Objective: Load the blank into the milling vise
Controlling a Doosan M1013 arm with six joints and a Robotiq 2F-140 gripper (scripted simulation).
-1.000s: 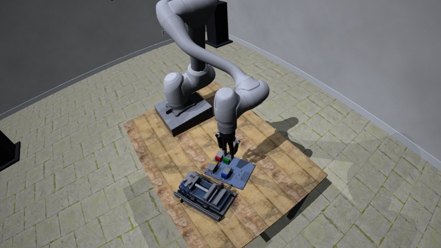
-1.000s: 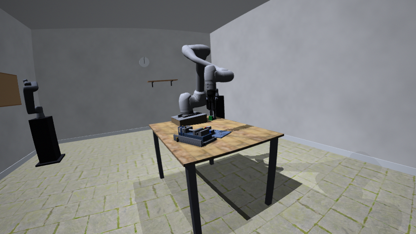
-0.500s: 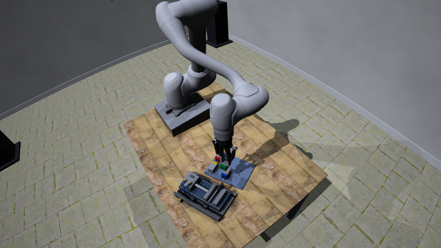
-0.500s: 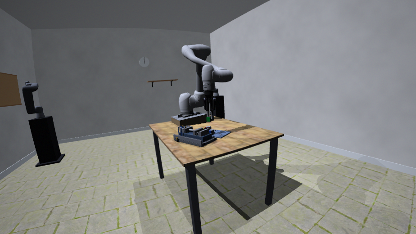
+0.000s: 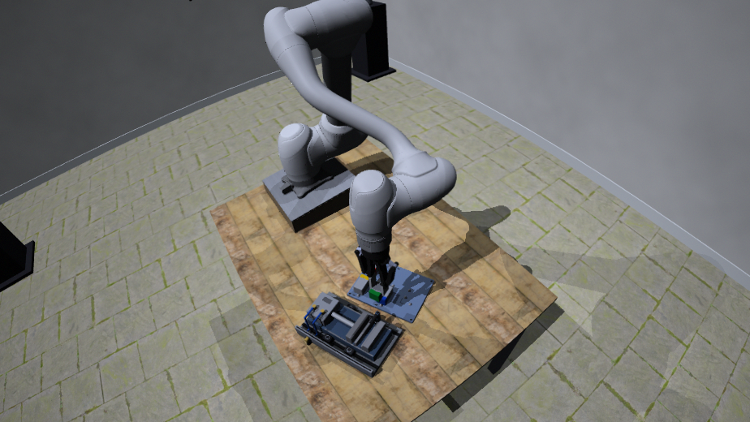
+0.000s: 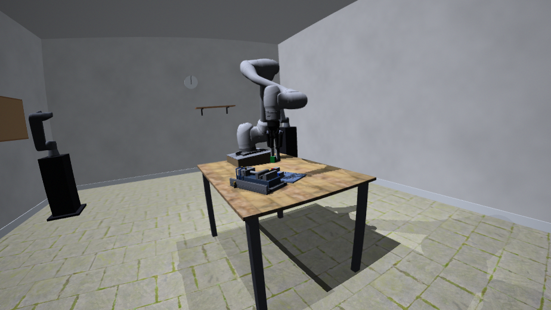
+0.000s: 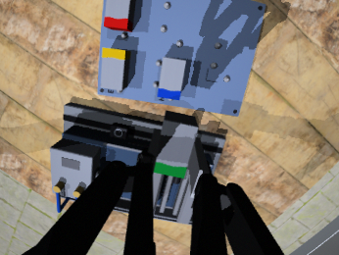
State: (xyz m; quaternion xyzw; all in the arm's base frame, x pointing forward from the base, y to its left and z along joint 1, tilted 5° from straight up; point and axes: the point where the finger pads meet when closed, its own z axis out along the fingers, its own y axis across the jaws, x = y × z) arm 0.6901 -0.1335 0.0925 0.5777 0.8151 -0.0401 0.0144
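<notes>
My gripper (image 5: 375, 287) (image 6: 272, 153) (image 7: 174, 144) is shut on the blank with the green end (image 5: 375, 294) (image 6: 272, 158) (image 7: 174, 148) and holds it level in the air, well above the table. In the wrist view the blank hangs over the near edge of the blue infeed plate (image 5: 413, 303) (image 6: 294, 176) (image 7: 228, 29) and the milling vise (image 5: 348, 333) (image 6: 257, 180) (image 7: 111, 130). The vise's hose-side block (image 7: 74, 163) (image 5: 325, 306) is at the left. The space between the jaws is partly hidden by the blank and fingers.
Three other blanks lie on the infeed plate: red-ended (image 7: 119, 4), yellow-ended (image 7: 114, 69) (image 5: 360, 282) and blue-ended (image 7: 170, 78) (image 5: 383, 299). The arm's base (image 5: 309, 194) stands at the back of the wooden table (image 5: 262, 246) (image 6: 327, 177).
</notes>
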